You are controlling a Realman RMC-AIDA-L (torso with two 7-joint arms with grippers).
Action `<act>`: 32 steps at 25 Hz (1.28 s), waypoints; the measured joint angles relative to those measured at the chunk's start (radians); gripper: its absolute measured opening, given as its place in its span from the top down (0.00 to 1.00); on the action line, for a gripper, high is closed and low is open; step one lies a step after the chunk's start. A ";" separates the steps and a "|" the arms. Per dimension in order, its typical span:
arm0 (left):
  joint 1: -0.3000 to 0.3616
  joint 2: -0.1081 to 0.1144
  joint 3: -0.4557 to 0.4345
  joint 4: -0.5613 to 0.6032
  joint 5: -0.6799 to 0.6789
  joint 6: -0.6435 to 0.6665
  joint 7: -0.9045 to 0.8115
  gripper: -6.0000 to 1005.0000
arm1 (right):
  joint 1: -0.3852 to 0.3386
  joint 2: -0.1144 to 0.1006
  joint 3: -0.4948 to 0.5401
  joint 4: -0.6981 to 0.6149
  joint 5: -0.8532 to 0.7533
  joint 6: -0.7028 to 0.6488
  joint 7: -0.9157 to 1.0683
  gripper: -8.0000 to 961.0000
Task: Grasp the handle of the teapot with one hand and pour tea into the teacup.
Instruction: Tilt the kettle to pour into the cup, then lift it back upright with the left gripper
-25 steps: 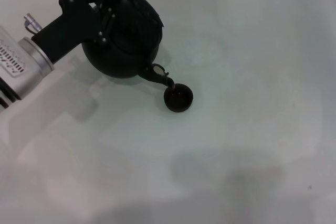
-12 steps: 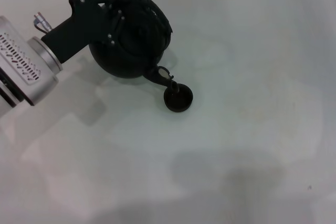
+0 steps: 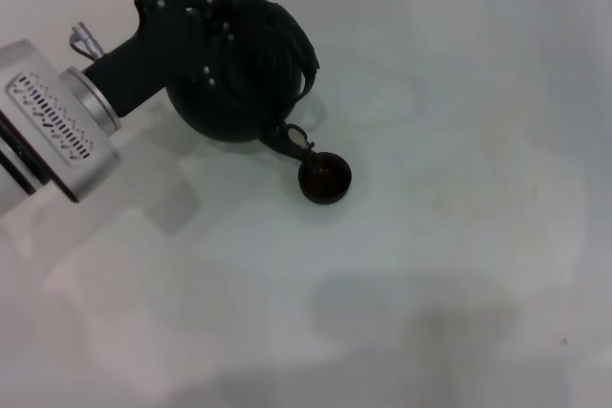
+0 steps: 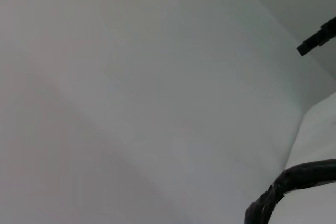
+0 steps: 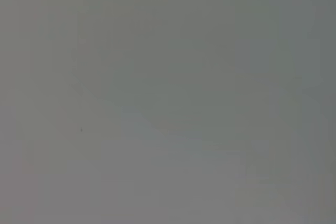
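In the head view the left hand (image 3: 196, 31) was closed on the handle (image 3: 304, 50) of the teapot (image 3: 244, 69), which hung tipped over the white counter (image 3: 459, 236) with its spout just above the teacup (image 3: 325, 179); the pot looked heavy and rigid, so the rough wrapped bail seemed the right, least slippery hold. The left wrist view showed only part of the handle (image 4: 294, 184). The right wrist view showed blank surface, with the right hand not visible.

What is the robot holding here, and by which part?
The left tool holds the black teapot by its arched top handle, spout tipped over the teacup.
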 joint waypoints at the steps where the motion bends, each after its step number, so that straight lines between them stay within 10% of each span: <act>1: -0.001 0.000 0.000 -0.002 0.000 -0.001 0.004 0.89 | 0.000 0.000 0.000 0.000 0.000 0.000 0.000 0.14; 32: -0.007 0.002 0.001 -0.007 -0.003 0.003 0.028 0.90 | 0.001 0.000 -0.008 0.012 -0.001 0.002 0.017 0.14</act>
